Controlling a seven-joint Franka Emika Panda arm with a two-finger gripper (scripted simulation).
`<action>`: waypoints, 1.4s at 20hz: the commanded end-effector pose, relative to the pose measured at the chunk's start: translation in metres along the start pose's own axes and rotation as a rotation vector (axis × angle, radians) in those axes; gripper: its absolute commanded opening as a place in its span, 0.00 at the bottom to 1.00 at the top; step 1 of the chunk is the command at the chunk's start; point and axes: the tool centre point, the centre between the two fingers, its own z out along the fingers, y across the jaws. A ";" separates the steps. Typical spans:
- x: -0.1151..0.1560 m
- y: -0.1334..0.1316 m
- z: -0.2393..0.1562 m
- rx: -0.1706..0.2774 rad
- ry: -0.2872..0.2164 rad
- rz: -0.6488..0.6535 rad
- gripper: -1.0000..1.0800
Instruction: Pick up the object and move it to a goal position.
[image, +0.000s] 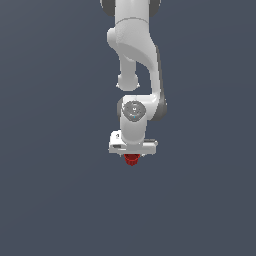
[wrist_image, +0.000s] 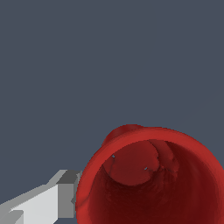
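Everywhere behind the arm lies one flat, featureless slate-grey ground, with no edge or corner showing in either view. Directly beneath the white two-finger robot gripper (image: 132, 156) hangs the small red cup-shaped cylinder with a ribbed rim (image: 131, 159), its hollow, seemingly empty inside (wrist_image: 148, 183) facing the wrist camera. One pale grey finger (wrist_image: 48, 201) touches its outer wall, so the jaws look clamped on it.

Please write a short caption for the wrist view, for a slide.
Wrist view: the open mouth of the red cup fills the lower right of the frame, with one gripper finger beside its rim.
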 end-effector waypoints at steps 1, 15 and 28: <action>0.001 0.000 0.007 0.000 0.001 0.001 0.96; 0.001 0.000 0.008 0.000 0.001 0.001 0.00; -0.028 -0.035 0.005 0.000 0.001 0.000 0.00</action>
